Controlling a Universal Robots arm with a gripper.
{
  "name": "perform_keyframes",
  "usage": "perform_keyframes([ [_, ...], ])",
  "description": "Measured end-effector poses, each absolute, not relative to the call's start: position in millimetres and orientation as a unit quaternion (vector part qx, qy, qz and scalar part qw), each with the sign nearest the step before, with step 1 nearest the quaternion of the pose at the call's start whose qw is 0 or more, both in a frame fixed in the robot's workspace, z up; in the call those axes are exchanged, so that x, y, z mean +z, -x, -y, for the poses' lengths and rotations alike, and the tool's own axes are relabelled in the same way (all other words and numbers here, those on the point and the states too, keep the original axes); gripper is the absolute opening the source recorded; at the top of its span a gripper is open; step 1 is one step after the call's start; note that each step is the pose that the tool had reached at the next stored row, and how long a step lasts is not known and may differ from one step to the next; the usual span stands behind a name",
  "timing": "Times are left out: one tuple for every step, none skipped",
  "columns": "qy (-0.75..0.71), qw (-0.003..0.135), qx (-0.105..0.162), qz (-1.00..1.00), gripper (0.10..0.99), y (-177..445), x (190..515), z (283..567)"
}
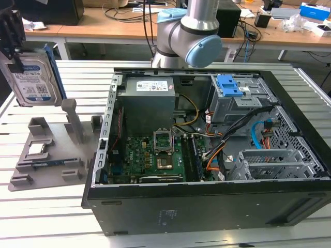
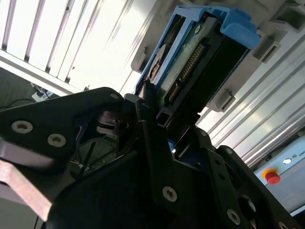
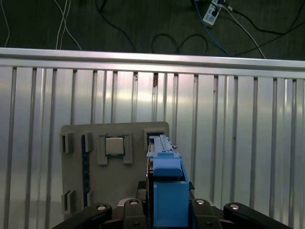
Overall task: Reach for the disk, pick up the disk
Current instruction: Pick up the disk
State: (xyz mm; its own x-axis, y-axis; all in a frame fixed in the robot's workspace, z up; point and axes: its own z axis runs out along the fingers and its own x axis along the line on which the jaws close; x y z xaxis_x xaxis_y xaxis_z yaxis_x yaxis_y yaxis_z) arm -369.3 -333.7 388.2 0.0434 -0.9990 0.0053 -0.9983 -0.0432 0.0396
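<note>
Item: disk (image 1: 33, 80), silver-grey hard drive w/ white-and-blue label, blue plastic frame round edges; loc.: in the air at the exterior view's left, stood on edge, slightly tilted, label face to camera, above and apart from grey holder (image 1: 46, 150); pincer (image 1: 14, 51), black, clamped on the disk's upper part; second wrist view: fingers (image 2: 144, 114) pressed on the drive, its connector end w/ pin row facing out; first wrist view: disk edge-on, blue frame between the two fingers, holder below it on table (image 3: 238, 143); holder contents: small square CPU chip (image 1: 36, 149) in a recess, blue strip (image 1: 49, 163) in a slot near it; upright post (image 1: 72, 116) on holder, near the disk's lower corner, not touching; table: ribbed aluminium slats; open computer case (image 1: 207, 212) just beside holder, toward the exterior view's right; inside: motherboard (image 1: 150, 155), grey power supply (image 1: 147, 101), blue bracket (image 1: 230, 85) on drive cage, orange and black cables; robot arm (image 1: 191, 31) behind case, grey w/ pale blue joint caps.
</note>
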Motion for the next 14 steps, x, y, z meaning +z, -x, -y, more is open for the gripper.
perform_keyframes([
  [-0.722, 0.016, -0.012, 0.692, 0.365, 369, 390, 334],
  [-0.722, 0.016, -0.012, 0.691, 0.365, 369, 393, 334],
  [-0.722, 0.016, -0.012, 0.692, 0.365, 369, 397, 334],
  [-0.722, 0.016, -0.012, 0.692, 0.365, 369, 400, 334],
  [-0.722, 0.016, -0.012, 0.692, 0.365, 369, 402, 333],
  [-0.722, 0.016, -0.012, 0.691, 0.365, 369, 406, 333],
  [-0.722, 0.016, -0.012, 0.691, 0.365, 369, 409, 333],
  [-0.722, 0.016, -0.012, 0.692, 0.365, 369, 414, 333],
  [-0.722, 0.016, -0.012, 0.692, 0.365, 369, 420, 333],
  [-0.722, 0.016, -0.012, 0.692, 0.365, 369, 424, 333],
  [-0.722, 0.016, -0.012, 0.691, 0.365, 369, 427, 333],
  [-0.722, 0.016, -0.012, 0.691, 0.365, 369, 429, 333],
  [-0.722, 0.016, -0.012, 0.692, 0.365, 369, 435, 332],
  [-0.722, 0.016, -0.012, 0.692, 0.365, 369, 437, 332],
])
